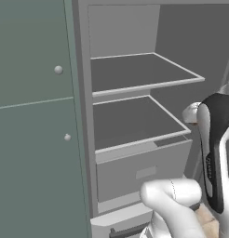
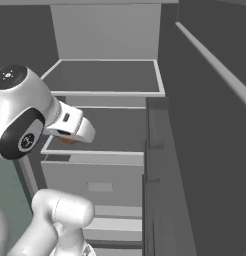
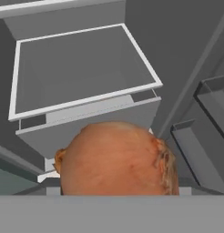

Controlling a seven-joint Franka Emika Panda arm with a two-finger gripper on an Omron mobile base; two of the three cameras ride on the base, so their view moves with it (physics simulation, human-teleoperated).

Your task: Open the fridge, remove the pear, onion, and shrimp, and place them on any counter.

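Closest to us in the hand view, the onion (image 3: 117,157) sits tight against our claw; we cannot tell how its jaws stand. Beyond it the fridge (image 1: 135,121) stands open, its lower shelf (image 3: 82,68) and drawer (image 1: 144,169) just behind, beside the grey-green cabinet (image 1: 35,116).
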